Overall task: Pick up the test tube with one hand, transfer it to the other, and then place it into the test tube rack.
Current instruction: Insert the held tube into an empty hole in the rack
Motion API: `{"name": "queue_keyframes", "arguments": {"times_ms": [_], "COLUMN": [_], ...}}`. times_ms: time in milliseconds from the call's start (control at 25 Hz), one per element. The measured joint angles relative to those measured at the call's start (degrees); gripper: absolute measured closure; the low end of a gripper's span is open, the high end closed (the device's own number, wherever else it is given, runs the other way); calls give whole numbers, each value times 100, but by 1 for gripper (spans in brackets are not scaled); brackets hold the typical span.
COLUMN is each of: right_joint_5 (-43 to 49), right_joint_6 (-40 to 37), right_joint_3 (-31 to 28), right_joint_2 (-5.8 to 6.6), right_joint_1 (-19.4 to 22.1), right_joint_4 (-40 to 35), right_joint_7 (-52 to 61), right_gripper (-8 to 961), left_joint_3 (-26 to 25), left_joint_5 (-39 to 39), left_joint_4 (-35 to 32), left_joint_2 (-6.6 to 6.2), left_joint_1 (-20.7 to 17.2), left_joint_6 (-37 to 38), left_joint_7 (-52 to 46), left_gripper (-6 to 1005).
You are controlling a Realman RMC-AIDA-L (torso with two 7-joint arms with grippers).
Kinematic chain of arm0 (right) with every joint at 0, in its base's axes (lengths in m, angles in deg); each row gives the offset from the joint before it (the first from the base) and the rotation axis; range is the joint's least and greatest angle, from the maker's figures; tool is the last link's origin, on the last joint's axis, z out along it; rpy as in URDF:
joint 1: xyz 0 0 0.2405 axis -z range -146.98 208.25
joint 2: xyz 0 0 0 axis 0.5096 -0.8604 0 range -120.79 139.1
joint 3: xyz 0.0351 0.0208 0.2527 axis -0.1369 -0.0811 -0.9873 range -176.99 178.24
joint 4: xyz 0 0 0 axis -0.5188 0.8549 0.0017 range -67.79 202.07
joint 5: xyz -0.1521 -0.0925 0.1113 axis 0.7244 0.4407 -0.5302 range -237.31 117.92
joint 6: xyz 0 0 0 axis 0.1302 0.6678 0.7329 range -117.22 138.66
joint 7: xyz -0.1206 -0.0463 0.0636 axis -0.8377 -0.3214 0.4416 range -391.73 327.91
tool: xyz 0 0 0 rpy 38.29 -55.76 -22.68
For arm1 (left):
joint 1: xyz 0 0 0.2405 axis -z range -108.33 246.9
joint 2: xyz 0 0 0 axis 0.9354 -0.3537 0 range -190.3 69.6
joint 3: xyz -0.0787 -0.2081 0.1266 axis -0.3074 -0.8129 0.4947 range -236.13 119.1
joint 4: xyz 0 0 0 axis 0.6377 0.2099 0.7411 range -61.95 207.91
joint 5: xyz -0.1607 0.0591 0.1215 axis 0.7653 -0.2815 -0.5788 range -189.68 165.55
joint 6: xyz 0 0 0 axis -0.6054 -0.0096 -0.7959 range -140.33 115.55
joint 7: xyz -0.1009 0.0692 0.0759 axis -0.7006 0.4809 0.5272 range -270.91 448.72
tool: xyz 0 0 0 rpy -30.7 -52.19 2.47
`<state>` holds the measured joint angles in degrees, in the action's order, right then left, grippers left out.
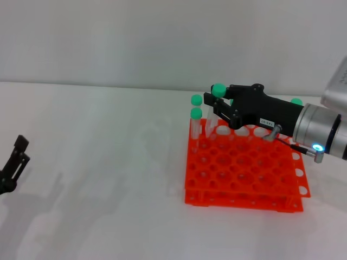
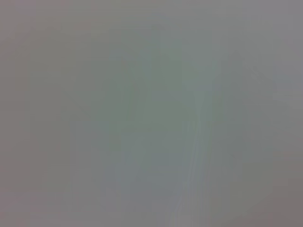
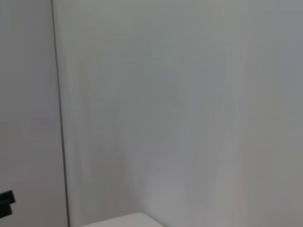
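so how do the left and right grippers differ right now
The right gripper reaches over the back of the test tube rack, closed on a green-capped test tube; the left gripper sits far out at the table's left edge, holding nothing. A blue light shows only on the right arm's wrist. Both are black.

Head view is bright and evenly lit, with soft diffuse shadows on the white table (image 1: 108,179), faint grey ones near the left gripper (image 1: 13,162) and under the orange rack (image 1: 244,173). No hard glare; the green caps look slightly blown out. The left wrist view is flat, featureless grey, with faint vertical streaks.
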<state>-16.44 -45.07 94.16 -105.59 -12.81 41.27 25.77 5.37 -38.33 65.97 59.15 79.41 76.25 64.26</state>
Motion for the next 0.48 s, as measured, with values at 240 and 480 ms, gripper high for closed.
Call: {"name": "queue_keyframes", "arguments": {"times_ms": [240,480], "right_joint_5": [266,322], "right_joint_6": [275,502], "right_joint_3": [33,41], "right_joint_2": [-65,-119], "right_joint_1": [-85,-99], "right_joint_4": [-12,-16], "right_joint_7": [10,-27], "right_gripper": [752,752], "left_joint_3": [17,36], "left_joint_5": [75,47], "left_joint_4": [207,264], "left_joint_2": [8,17], "left_joint_1": [57,112], "left_joint_6": [16,24], "left_joint_7": [-10,-32], "left_gripper": [220,224]}}
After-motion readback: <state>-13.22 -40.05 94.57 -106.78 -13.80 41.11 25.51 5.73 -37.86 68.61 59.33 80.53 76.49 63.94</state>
